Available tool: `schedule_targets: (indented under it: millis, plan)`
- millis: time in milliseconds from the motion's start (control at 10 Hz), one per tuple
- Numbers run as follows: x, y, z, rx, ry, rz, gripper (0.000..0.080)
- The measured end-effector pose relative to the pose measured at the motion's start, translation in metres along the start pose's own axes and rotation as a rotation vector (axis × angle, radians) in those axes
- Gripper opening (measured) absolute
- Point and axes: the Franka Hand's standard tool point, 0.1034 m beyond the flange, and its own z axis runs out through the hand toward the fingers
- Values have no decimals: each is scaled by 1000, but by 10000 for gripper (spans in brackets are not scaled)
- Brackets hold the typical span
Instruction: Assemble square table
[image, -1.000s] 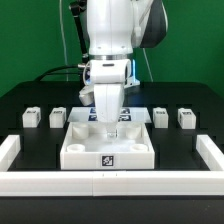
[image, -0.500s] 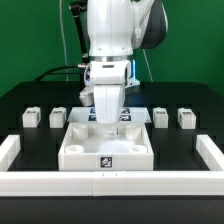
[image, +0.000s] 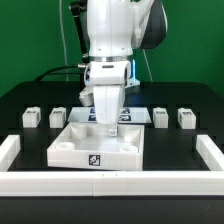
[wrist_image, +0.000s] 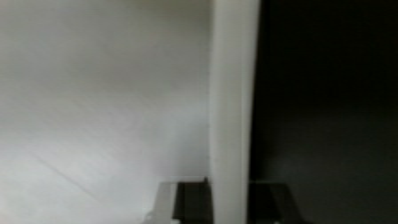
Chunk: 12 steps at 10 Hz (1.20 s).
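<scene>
a: nearest?
b: rail (image: 100, 181). panel (image: 85, 152) just behind it, skewed, sitting toward the exterior view's left.
a: gripper (image: 108, 127)?
b: down on panel, fingers pinching its rim. four legs (image: 58, 117) in a row beyond, apart.

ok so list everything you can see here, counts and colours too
square panel: one, white, raised rim, tag on its front face, middle of the table
legs: four, white blocks with black-and-white tags, in a row behind the panel, two toward the exterior view's left, two toward its right
border rails: white, low, along the front and both side edges
marker board: one, white with black tags, behind the panel, partly hidden by the arm
table: one, black
backdrop: green, behind everything
arm: one, white, reaching down over the panel
jaws: one pair, dark, astride the panel's rim in the wrist view
</scene>
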Motion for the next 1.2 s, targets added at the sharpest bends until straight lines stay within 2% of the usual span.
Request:
schedule_targets:
  millis: [300, 1100, 1200]
  plan:
    - [26, 7, -1, 1, 12, -23, 60]
    - [25, 6, 1, 6, 12, -21, 60]
    - [29, 6, 1, 5, 15, -19, 60]
